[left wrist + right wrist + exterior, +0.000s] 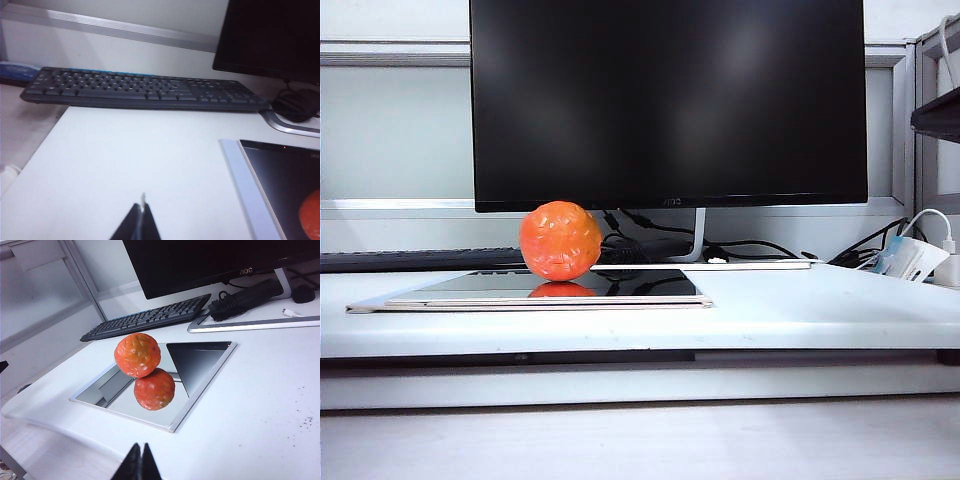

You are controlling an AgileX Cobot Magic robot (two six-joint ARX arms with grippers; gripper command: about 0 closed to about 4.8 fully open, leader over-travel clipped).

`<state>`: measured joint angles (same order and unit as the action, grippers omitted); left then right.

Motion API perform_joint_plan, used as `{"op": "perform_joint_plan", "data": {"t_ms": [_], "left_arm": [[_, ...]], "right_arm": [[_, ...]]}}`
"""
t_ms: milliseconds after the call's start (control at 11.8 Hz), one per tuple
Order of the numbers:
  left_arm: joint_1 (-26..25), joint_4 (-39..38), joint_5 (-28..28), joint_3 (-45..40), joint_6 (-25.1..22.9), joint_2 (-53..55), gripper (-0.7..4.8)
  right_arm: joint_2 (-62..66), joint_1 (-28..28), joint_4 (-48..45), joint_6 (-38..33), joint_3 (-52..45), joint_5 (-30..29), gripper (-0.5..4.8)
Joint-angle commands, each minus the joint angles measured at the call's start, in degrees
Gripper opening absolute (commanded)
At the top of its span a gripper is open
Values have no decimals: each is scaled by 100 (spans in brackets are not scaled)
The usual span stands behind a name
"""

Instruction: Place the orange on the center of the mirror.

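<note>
the orange point(137, 354) sits on the mirror point(200, 390), and its red twin shows in the glass right under it. in the table camera the orange point(560, 240) rests on the mirror point(470, 300), a bit past the middle toward 9 o'clock of the glass. so the job looks about done – the ball may only need a small nudge toward 3 o'clock, if any. the left gripper point(142, 220) is pulled back over the bare white table point(125, 160), its two dark tips pressed together with nothing between them. from those tips the mirror point(280, 185) lies off at about 2 o'clock, and only a small slice of the orange point(311, 215) peeks in at 3 o'clock. the right gripper point(141, 460) is squeezed together too, with nothing in it. from its tips the orange is straight ahead at 12 o'clock, well apart, with the mirror edge in between. only the right gripper shows in the table camera, at the right edge, so both are drawn back from the ball. the ball is round, so it has no long side to line up with – either arm could come at it from any way. a black keyboard point(140, 90) and a big dark monitor point(668, 100) stand behind.
</note>
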<state>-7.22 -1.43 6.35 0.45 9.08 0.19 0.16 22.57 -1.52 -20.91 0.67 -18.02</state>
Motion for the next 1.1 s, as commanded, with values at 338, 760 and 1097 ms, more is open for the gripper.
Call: {"op": "perform_joint_plan", "data": {"t_ms": [338,760,1097], "left_arm": [[4,66,52,9,-68,2,-5],[4,63,52,9,-68,2,-5],[4,57,33,9,-68,4,-5]], "right_arm": [[0,4,-85,15,-39,-9,0],[0,4,-85,15,-39,-9,0],[0,-612,474,1161,-39,1727,0]]}}
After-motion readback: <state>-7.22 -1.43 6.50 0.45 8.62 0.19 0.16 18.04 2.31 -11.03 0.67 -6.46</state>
